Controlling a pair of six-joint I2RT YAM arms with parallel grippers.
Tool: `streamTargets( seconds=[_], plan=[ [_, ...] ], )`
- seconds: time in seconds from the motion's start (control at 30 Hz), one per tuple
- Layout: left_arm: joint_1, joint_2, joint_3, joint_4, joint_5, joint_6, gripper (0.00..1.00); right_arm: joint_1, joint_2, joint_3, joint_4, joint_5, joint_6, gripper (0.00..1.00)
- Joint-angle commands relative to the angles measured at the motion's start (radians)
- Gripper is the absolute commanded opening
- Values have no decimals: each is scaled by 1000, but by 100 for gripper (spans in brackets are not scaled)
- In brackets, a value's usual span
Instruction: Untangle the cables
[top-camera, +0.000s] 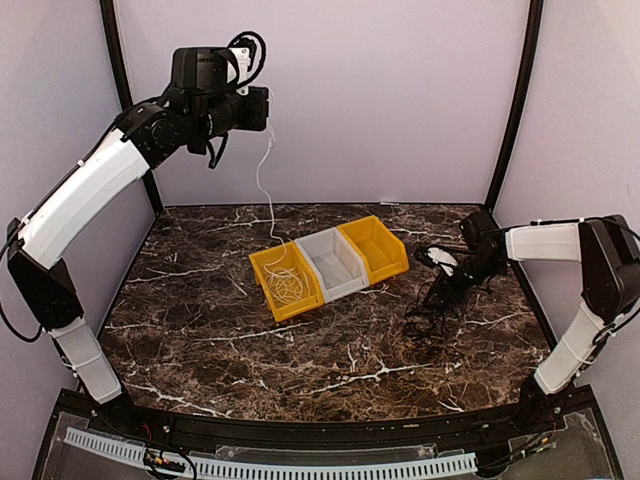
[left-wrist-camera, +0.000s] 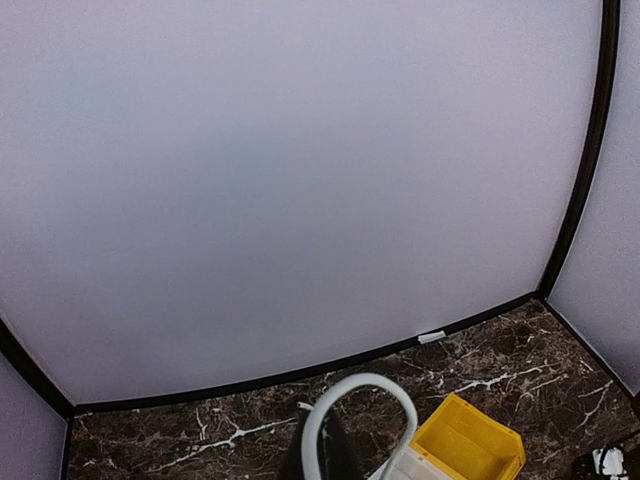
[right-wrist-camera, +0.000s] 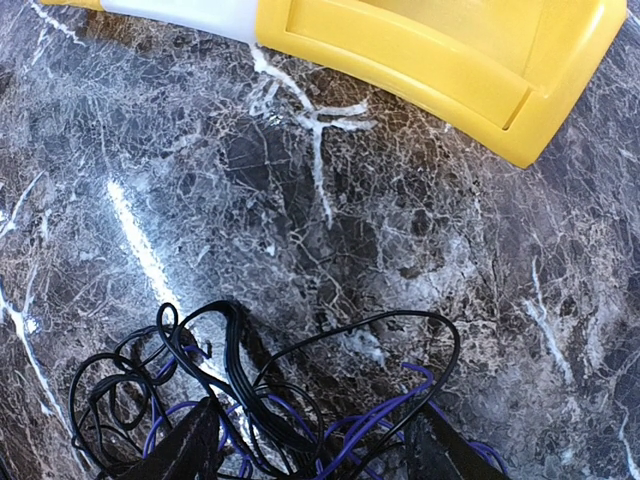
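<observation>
Overhead, white cable (top-camera: 259, 180), black cables (right-wrist-camera: 235, 365) near table (top-camera: 500, 340) edge

The white cable (top-camera: 284, 284) hangs as one thin line from high up and ends in loose loops inside the leftmost yellow bin (top-camera: 263, 288). The black cables (right-wrist-camera: 240, 360) lie in a tangled heap on the marble table (right-wrist-camera: 420, 230), with purple strands (right-wrist-camera: 370, 420) mixed among them.
</observation>
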Motion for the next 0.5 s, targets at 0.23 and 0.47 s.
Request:
streamTargets(
  seconds=[0.23, 0.47],
  plan=[
    [22, -58, -318, 50, 119, -172, 0, -5, -14, -6, 5, -8, 8, 60],
    [22, -83, -533, 75, 161, -264, 0, -6, -4, -7, 8, -18, 8, 60]
  ],
)
